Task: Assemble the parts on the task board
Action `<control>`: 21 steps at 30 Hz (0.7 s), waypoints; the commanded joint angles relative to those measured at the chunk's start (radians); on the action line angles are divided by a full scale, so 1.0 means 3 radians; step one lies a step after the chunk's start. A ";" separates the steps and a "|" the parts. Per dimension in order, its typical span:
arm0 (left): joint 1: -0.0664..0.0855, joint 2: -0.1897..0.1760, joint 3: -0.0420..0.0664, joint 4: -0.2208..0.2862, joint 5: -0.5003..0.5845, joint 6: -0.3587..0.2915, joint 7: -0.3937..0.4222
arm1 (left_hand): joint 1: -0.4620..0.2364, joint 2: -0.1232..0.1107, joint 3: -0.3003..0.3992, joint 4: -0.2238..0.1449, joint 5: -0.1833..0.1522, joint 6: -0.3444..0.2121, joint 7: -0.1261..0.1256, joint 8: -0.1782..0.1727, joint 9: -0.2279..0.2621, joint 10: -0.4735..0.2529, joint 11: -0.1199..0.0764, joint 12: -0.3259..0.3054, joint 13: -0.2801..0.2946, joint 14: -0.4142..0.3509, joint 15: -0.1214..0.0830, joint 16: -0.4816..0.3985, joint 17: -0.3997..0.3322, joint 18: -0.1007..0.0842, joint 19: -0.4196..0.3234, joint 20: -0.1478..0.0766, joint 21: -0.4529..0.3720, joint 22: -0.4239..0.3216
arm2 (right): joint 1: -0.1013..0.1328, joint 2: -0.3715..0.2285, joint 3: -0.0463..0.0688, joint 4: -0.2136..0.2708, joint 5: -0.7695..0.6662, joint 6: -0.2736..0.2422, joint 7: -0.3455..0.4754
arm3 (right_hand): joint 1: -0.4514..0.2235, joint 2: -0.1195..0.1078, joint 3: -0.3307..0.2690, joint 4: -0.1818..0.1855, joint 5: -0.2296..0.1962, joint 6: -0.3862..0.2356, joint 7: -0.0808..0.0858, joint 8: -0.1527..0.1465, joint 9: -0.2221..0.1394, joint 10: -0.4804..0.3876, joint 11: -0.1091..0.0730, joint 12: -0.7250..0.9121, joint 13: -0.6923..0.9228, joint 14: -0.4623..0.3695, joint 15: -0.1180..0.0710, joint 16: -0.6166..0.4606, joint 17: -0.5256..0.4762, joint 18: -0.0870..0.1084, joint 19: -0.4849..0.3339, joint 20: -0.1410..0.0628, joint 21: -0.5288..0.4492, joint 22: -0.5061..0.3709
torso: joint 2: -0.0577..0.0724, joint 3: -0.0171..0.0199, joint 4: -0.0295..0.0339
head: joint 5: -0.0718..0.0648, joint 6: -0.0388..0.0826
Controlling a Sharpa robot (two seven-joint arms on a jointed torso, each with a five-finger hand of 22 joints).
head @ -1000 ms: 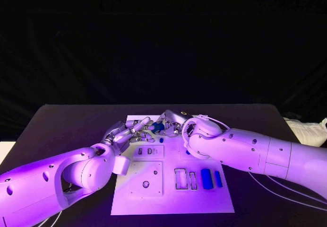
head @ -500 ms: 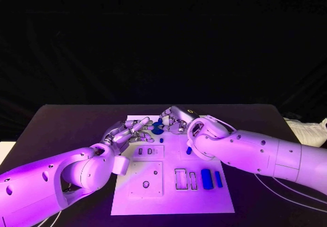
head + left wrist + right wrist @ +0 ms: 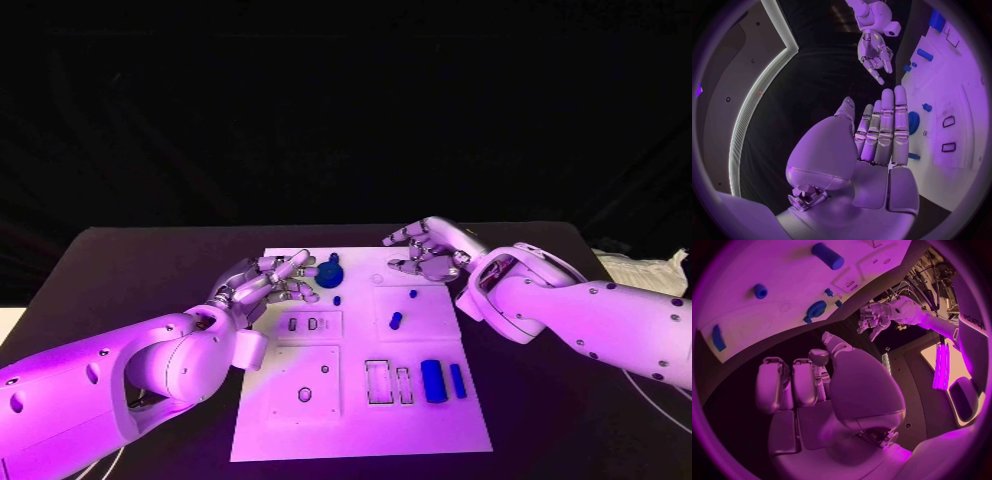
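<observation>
The white task board [image 3: 361,420] lies in the middle of the table. A round blue part [image 3: 330,273] stands near its far left corner. My left hand [image 3: 274,280] lies right beside this part with its fingers stretched out and holds nothing; the left wrist view shows the part [image 3: 913,122] just past the fingers [image 3: 887,127], and I cannot tell if they touch. My right hand [image 3: 426,250] hovers off the board's far right corner, fingers loosely bent and empty [image 3: 792,385]. A small blue peg [image 3: 395,320] and two blue blocks [image 3: 434,380] sit further down the board.
Two tiny blue pieces [image 3: 336,299] [image 3: 413,294] lie on the board's far half. Several empty slots [image 3: 381,380] are cut into its near half. Black table [image 3: 130,270] surrounds the board on all sides.
My right hand has let go of the round blue part and drawn back to the right. The part now stands on the board by my left hand, which barely moved.
</observation>
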 commanded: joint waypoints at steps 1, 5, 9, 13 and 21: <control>0.0000 -0.0025 0.0002 -0.0024 0.0005 0.0059 0.0081 | 0.0035 0.0018 -0.0002 -0.0021 0.0013 -0.0015 -0.0009 -0.0001 0.0006 -0.0007 -0.0002 -0.0003 0.0006 -0.0014 -0.0002 -0.0023 -0.0003 0.0035 -0.0017 -0.0003 0.0018 0.0006 | 0.0005 -0.0107 -0.0001 -0.0060 0.0246 0.0217 0.0292 | 0.0022 -0.0010 -0.0006 -0.0027 -0.0016 0.0027 0.0001 0.0018 0.0005 -0.0016 0.0000 -0.0009 0.0009 0.0135 0.0002 0.0021 0.0022 -0.0040 -0.0004 -0.0003 0.0008 0.0014 | -0.0012 0.0013 -0.0024 | 0.0001 0.0002; -0.0001 -0.0070 0.0001 -0.0038 0.0005 0.0078 0.0102 | 0.0043 0.0021 0.0002 -0.0027 0.0013 -0.0012 -0.0012 0.0000 0.0007 -0.0004 -0.0004 -0.0001 0.0007 -0.0018 -0.0002 -0.0028 -0.0004 0.0035 -0.0023 -0.0003 0.0017 0.0007 | 0.0015 -0.0220 -0.0001 -0.0208 0.0305 0.0226 0.0340 | 0.0016 -0.0031 -0.0013 -0.0033 -0.0014 0.0038 -0.0001 0.0022 0.0005 -0.0008 0.0000 0.0007 0.0022 0.0138 0.0002 0.0035 0.0040 -0.0043 0.0000 -0.0003 0.0014 0.0028 | -0.0015 0.0018 -0.0022 | -0.0041 0.0004; -0.0002 -0.0142 0.0001 -0.0038 0.0004 0.0112 0.0128 | 0.0061 0.0025 0.0006 -0.0047 0.0011 -0.0009 -0.0017 0.0002 0.0008 0.0002 -0.0006 -0.0002 0.0007 -0.0041 -0.0003 -0.0116 -0.0035 0.0037 -0.0064 -0.0002 -0.0013 -0.0009 | 0.0025 -0.0258 -0.0001 -0.0379 0.0345 0.0270 0.0376 | 0.0005 -0.0057 -0.0026 -0.0036 -0.0015 0.0046 -0.0004 0.0023 0.0003 0.0006 -0.0001 0.0029 0.0039 0.0141 0.0001 0.0050 0.0059 -0.0047 0.0006 -0.0003 0.0022 0.0046 | -0.0013 0.0014 -0.0029 | -0.0079 0.0012; -0.0002 -0.0186 0.0001 -0.0069 -0.0004 0.0155 0.0149 | 0.0075 0.0029 0.0008 -0.0064 0.0011 -0.0012 -0.0020 -0.0005 0.0005 0.0002 -0.0006 -0.0018 -0.0002 -0.0036 0.0004 -0.0316 -0.0095 0.0037 -0.0098 0.0006 -0.0079 -0.0051 | 0.0025 -0.0279 -0.0002 -0.0452 0.0312 0.0317 0.0358 | 0.0002 -0.0059 -0.0028 -0.0036 -0.0019 0.0046 -0.0005 0.0022 0.0002 0.0011 -0.0002 0.0035 0.0044 0.0146 0.0001 0.0070 0.0083 -0.0050 0.0013 -0.0003 0.0029 0.0062 | -0.0014 0.0020 -0.0006 | -0.0052 -0.0006; -0.0001 -0.0244 0.0001 -0.0081 -0.0012 0.0273 0.0189 | 0.0108 0.0027 0.0025 -0.0113 0.0013 -0.0051 0.0005 -0.0046 -0.0008 -0.0041 0.0036 -0.0079 -0.0033 -0.0100 0.0075 -0.0737 -0.0218 0.0018 -0.0342 0.0067 -0.0331 -0.0198 | -0.0018 -0.0233 -0.0006 -0.0582 0.0172 0.0249 0.0215 | -0.0035 -0.0051 -0.0045 -0.0017 -0.0161 0.0032 -0.0005 0.0007 -0.0009 0.0013 -0.0001 0.0033 0.0038 0.0151 0.0002 0.0086 0.0103 -0.0050 0.0013 -0.0002 0.0038 0.0069 | -0.0014 0.0026 -0.0010 | -0.0031 -0.0010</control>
